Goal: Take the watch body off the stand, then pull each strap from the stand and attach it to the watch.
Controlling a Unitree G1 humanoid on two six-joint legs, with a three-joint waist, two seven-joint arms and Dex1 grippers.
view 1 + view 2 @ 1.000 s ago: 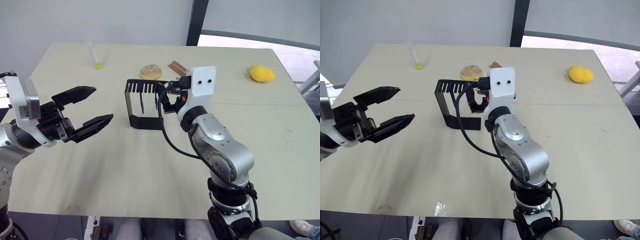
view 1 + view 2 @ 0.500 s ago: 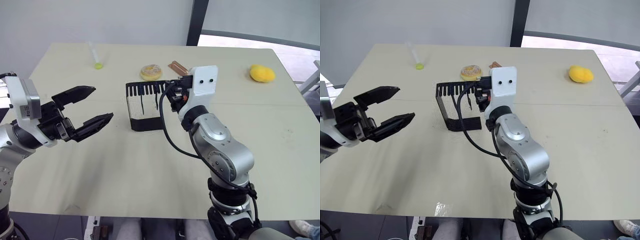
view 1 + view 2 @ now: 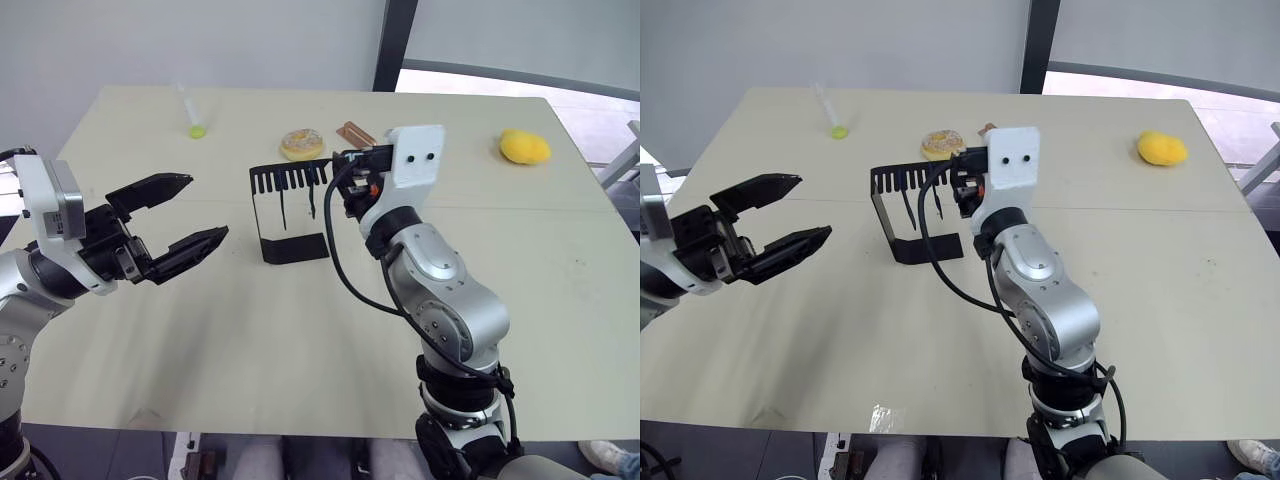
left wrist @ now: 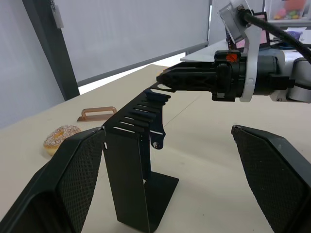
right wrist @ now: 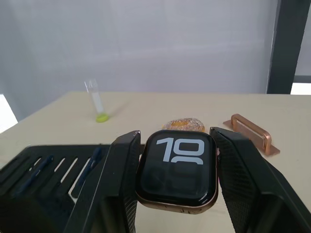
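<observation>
The black stand sits mid-table, its slotted top plate facing me. Two dark blue straps hang from its slots, also seen in the right wrist view as straps. My right gripper is shut on the watch body, a rounded-square case with a dark screen and white digits, right at the plate's right end. I cannot tell whether the case still touches the plate. My left gripper is held open to the left of the stand, nothing between its fingers.
Behind the stand lie a doughnut and a copper-coloured block. A tube with a green cap stands at the back left, a yellow lump at the back right. The table's front edge is near me.
My right gripper has drawn slightly up and to the right with the watch body. The stand has turned a little on the table. The left arm has not moved.
</observation>
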